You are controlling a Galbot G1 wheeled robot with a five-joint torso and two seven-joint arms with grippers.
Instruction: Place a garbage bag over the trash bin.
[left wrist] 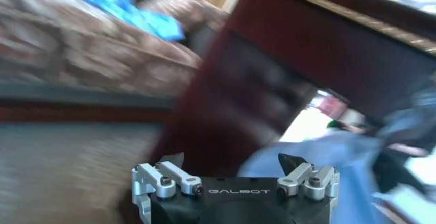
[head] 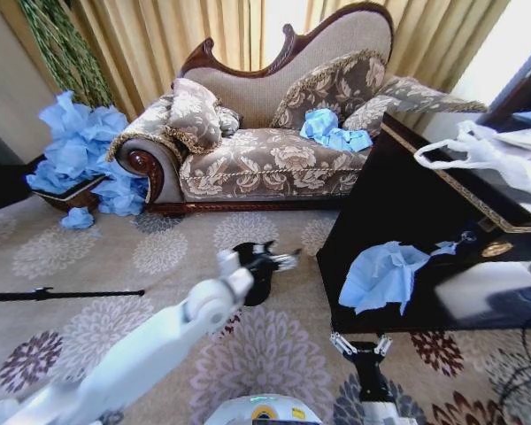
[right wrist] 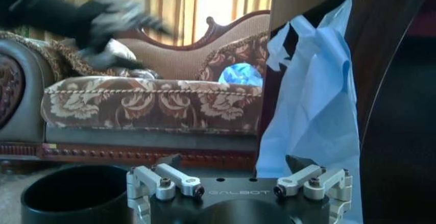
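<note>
The light blue garbage bag (head: 383, 275) hangs against the dark table's front, below its top; in the right wrist view the bag (right wrist: 315, 106) drapes down the table's side. The black round trash bin (head: 253, 290) stands on the carpet left of the table, its rim (right wrist: 71, 196) clear of my right gripper. Above the bin my left gripper (head: 270, 259) hovers open, pointing toward the table, with nothing between its fingers (left wrist: 289, 161). Low by the table's front my right gripper (head: 361, 343) is open and holds nothing, its fingers (right wrist: 170, 161) facing the hanging bag.
A dark polished table (head: 398, 204) fills the right side, with a white handled plastic bag (head: 478, 150) on it. A patterned sofa (head: 265, 159) at the back holds another blue bag (head: 334, 131). A heap of blue bags (head: 80, 150) sits far left. A black rod (head: 62, 293) lies on the carpet.
</note>
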